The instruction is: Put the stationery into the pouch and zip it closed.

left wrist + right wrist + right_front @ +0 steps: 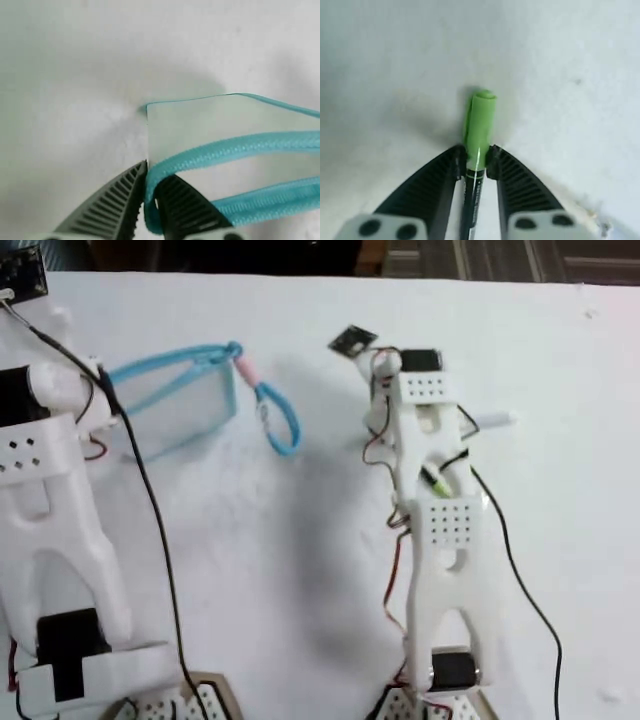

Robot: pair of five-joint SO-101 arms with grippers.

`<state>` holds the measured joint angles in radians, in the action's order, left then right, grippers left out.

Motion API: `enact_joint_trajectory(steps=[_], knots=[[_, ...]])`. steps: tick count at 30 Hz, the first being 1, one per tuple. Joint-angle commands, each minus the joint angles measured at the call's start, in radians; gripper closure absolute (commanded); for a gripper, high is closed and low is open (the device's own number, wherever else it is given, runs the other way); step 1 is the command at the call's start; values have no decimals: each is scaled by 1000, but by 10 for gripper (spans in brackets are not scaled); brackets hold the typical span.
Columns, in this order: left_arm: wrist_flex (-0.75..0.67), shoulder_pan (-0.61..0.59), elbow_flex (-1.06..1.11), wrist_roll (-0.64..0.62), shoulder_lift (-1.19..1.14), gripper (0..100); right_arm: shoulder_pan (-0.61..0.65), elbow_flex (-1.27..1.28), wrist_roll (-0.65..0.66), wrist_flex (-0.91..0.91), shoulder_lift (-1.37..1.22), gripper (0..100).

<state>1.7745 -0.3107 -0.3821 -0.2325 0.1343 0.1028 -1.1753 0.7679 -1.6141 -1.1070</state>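
Observation:
The clear pouch (178,405) with a blue zipper lies open at the table's back left, and its blue strap loop (281,423) trails to the right. At the pouch's left end, my left gripper (150,186) is shut on the blue zipper edge (225,150) at the corner of the pouch (200,122). My right gripper (476,159) is shut on a green marker (480,120), whose cap end points down close over the white table. In the high view the green marker (437,478) peeks out under the right arm at centre right.
A small black object (352,340) is mounted on the right arm's far end. A white stick-like item (495,420) pokes out to the right of that arm. A black cable (150,500) runs across the table from the left arm.

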Motion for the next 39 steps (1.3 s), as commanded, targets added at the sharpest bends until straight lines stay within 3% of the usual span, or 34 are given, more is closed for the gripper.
enact_joint_trajectory(steps=[1,4,9,12,16,19,23,28,33,39], knots=[[-11,-2,-35,0,5,977,-1,-167,-12,-104,12,979],[-11,-2,-35,0,5,977,4,-304,-23,-157,12,981],[-11,-2,-35,0,5,977,5,-503,-172,-157,31,981],[-11,-2,-35,0,7,977,16,-476,-238,-159,122,981],[-11,-4,-35,0,10,977,31,-465,-442,-160,280,981],[-11,-4,-35,0,10,977,33,-382,-465,-160,406,981],[-11,-4,-35,0,10,977,33,-48,-468,-160,647,981],[-11,-4,-35,0,10,977,58,606,-471,-159,1049,981],[-11,-4,-34,0,10,977,173,1278,-473,-151,1458,981],[-11,-4,-35,0,8,977,234,1712,-473,28,1821,981]])
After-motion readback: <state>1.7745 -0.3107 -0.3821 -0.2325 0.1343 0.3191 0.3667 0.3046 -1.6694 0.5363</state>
